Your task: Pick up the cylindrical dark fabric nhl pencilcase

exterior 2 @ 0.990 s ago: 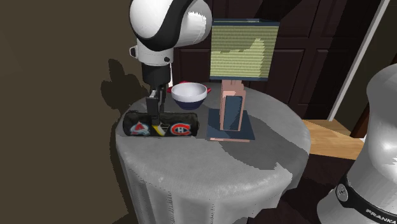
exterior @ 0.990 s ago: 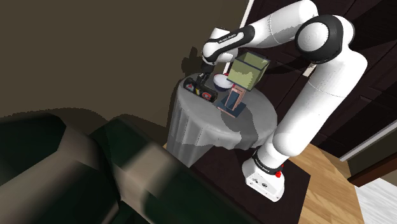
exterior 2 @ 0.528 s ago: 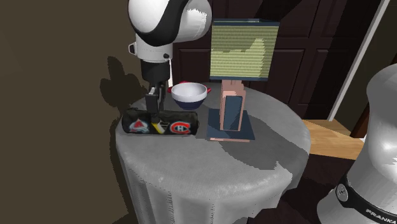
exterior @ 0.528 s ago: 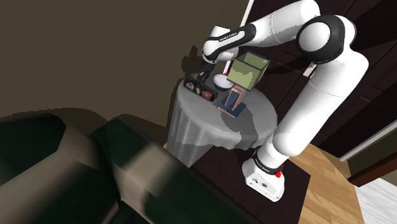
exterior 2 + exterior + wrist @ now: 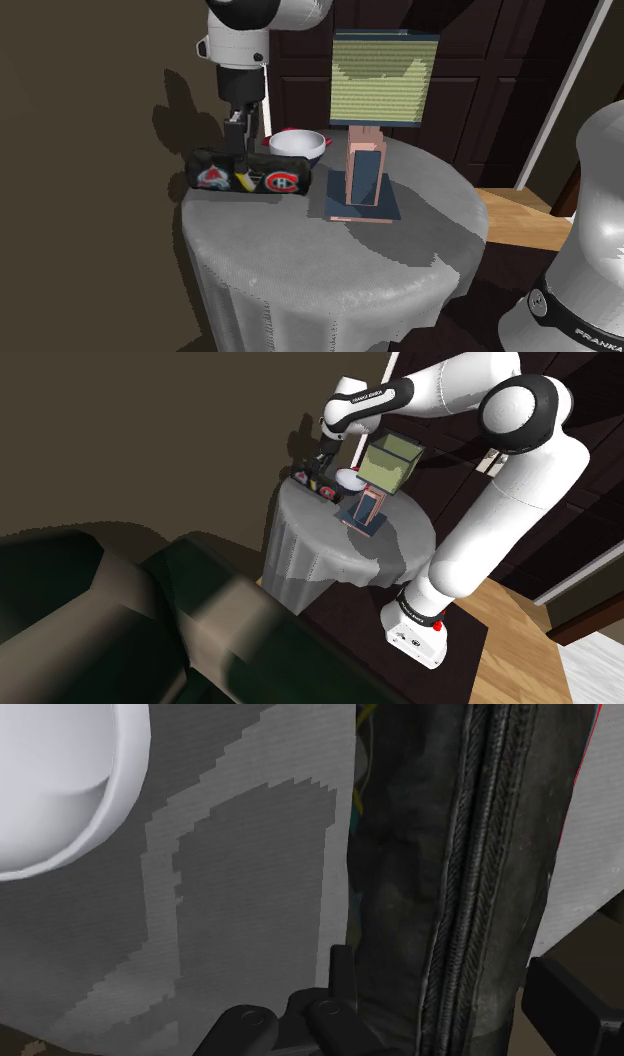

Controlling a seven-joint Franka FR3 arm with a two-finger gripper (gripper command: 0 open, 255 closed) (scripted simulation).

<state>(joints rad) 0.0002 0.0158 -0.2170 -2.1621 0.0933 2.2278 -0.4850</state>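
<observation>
The dark cylindrical pencil case (image 5: 262, 178) carries team logos on its side and hangs level, a little above the round table (image 5: 340, 270). My gripper (image 5: 240, 162) comes down from above and is shut on the case near its middle. In the shoulder view the pencil case (image 5: 313, 484) hangs under the gripper (image 5: 319, 472) at the table's far left edge. In the wrist view the pencil case (image 5: 450, 884) with its zip runs between the fingers (image 5: 341, 979), which clasp it on both sides.
A white bowl (image 5: 297, 148) stands just behind the case. A lamp (image 5: 375, 110) with a green shade on a pink post stands on a dark base beside it. Grey cloth (image 5: 230, 904) covers the table. A dark sofa (image 5: 150, 632) fills the shoulder view's foreground.
The gripper has risen with the pencil case in it. The case has come off the tablecloth and now hangs above it; bowl and lamp have not moved.
</observation>
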